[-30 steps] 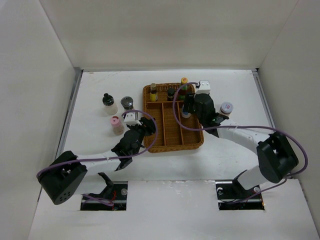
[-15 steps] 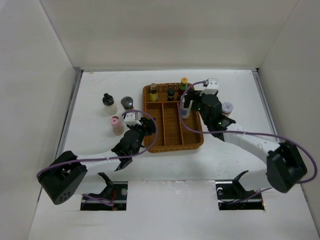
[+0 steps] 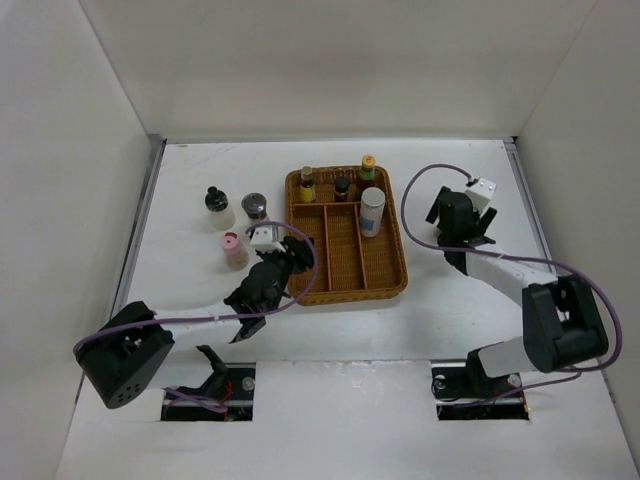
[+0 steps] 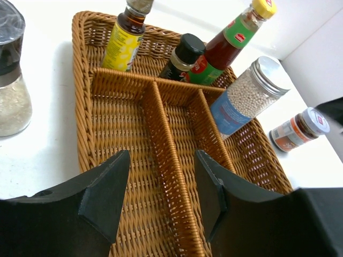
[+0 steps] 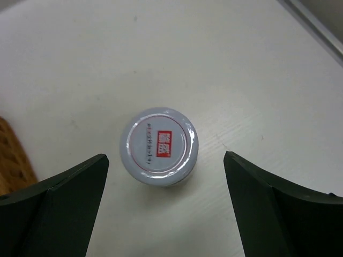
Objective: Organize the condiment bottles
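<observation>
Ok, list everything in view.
table: one, white, underneath.
tray: one, brown wicker, centre.
yellow-labelled bottle: one, amber, tray's back row.
dark bottle: one, black, back row.
yellow-capped bottle: one, green, back row.
shaker: one, white, tray's right compartment.
black-capped bottle: one, white, left of tray.
glass jar: one, clear, left of tray.
pink-lidded jar: one, tan, left of tray.
white-lidded jar: one, orange label, right of tray.
left gripper: one, black, open over tray.
right gripper: one, black, open above white-lidded jar.

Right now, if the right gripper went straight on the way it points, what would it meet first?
Most likely the white-lidded jar. The right gripper points down at it, with its jaws open on either side of the lid. How far above the jar it sits is unclear.
</observation>
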You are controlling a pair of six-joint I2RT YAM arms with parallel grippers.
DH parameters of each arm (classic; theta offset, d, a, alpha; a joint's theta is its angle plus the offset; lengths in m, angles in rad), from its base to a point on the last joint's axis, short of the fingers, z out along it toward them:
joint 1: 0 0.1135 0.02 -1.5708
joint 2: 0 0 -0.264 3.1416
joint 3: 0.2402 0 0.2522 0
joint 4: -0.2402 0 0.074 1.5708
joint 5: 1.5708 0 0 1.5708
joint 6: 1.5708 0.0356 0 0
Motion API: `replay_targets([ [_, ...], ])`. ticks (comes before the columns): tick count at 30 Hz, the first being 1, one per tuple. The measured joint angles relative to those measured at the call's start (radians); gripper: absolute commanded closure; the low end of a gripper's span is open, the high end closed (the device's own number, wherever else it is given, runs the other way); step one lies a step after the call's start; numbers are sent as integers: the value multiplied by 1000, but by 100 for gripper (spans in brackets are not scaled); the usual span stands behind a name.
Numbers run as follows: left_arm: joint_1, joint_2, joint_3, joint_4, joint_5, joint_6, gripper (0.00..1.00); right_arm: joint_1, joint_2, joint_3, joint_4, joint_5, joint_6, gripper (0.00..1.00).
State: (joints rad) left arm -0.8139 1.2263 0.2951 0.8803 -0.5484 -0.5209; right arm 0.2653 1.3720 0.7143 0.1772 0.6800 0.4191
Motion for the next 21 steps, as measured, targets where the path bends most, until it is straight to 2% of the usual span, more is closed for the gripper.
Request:
replay_targets([
  [6, -1, 0, 0, 0, 0, 0, 51, -25, 147, 60, -30, -26, -1, 10],
  [10, -1, 0, 0, 0, 0, 0, 51, -43, 176, 74, -12, -45, -3, 27],
  [13, -1, 0, 0, 0, 0, 0, 51, -50, 177, 74, 6, -51, -8, 46],
  [15, -1, 0, 0, 0, 0, 0, 51, -50, 179, 74, 13, -54, -11, 52],
  [18, 0, 0, 0, 0, 0, 0, 51, -45, 158, 57, 15, -58, -11, 53],
  [21, 0, 0, 0, 0, 0, 0, 51, -2, 41, -1, -17, -39, -17, 51],
])
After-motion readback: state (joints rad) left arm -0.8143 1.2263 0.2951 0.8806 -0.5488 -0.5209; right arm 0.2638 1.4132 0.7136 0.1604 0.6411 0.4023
